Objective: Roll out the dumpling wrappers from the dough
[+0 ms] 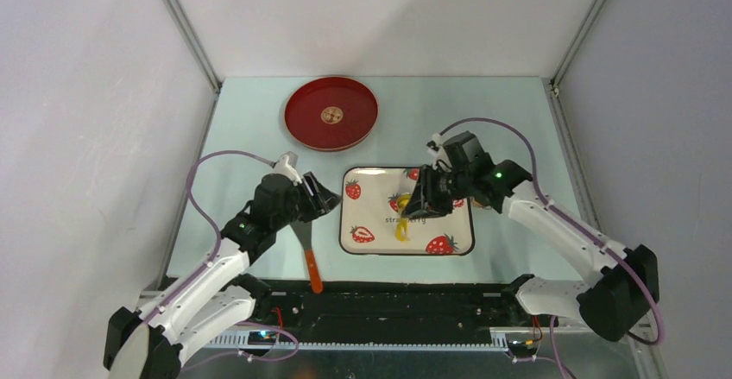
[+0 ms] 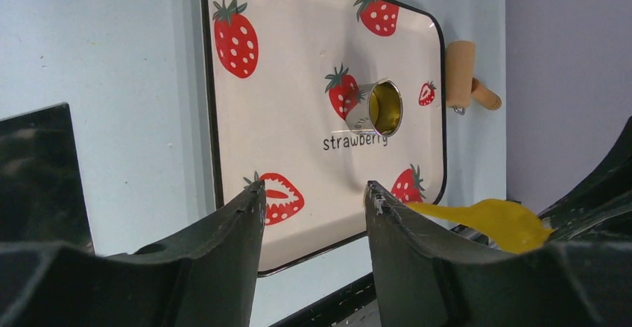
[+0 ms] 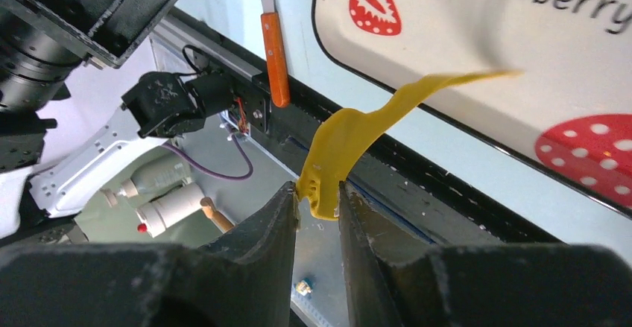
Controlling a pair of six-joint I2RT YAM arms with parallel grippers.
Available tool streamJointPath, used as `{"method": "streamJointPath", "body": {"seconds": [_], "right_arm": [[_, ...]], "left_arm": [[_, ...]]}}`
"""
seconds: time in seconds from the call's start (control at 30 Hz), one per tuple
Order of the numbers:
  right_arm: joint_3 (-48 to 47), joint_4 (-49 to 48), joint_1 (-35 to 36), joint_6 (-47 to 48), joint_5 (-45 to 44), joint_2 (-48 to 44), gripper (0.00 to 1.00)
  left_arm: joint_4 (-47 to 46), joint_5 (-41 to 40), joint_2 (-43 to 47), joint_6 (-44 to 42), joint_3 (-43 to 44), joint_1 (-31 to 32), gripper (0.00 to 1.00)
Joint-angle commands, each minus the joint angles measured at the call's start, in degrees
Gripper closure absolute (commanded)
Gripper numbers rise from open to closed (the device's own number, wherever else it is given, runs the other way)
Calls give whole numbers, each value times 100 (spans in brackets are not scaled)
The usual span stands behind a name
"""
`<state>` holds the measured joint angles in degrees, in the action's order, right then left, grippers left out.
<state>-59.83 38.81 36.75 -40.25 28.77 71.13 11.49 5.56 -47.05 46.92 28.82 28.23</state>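
Top view: right claw [image 1: 423,206] over tray [image 1: 373,191], dough scrap [image 1: 402,229] dangling near its front edge.
Left wrist: left claw [image 2: 313,189] half open, empty; ring cutter [image 2: 375,109] shows yellow inside.
Right wrist: jaws pinch the scrap's end. Best carried slowly, clear of the cutter.

The left arm reaches forward with its elbow bent. The left gripper [image 2: 313,193] hangs well above the table, jaws apart with nothing between them. The right arm folds inward, wrist tipped down, and the right gripper [image 3: 317,193] pinches a strip of dough [image 3: 350,129] (only its end sits between the fingers).
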Motion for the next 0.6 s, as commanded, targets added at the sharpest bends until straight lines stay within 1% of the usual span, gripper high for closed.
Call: {"method": "streamJointPath", "body": {"seconds": [0.0, 0.1, 0.23, 0.4, 0.57], "right_arm": [[-3, 503, -419, 178, -85, -504, 69], [-8, 657, -857, 321, 96, -720, 68], [-93, 722, -1259, 484, 368, -792, 68], [-553, 811, -1333, 583, 467, -550, 68], [-1226, 804, -1209, 590, 498, -165, 68]], "left_arm": [[-59, -45, 142, -132, 11, -54, 43], [-51, -88, 167, -152, 18, -61, 40], [-13, -159, 230, -199, 6, -74, 35], [70, -242, 316, -275, -20, -129, 33], [242, -398, 484, -360, -4, -176, 32]]}}
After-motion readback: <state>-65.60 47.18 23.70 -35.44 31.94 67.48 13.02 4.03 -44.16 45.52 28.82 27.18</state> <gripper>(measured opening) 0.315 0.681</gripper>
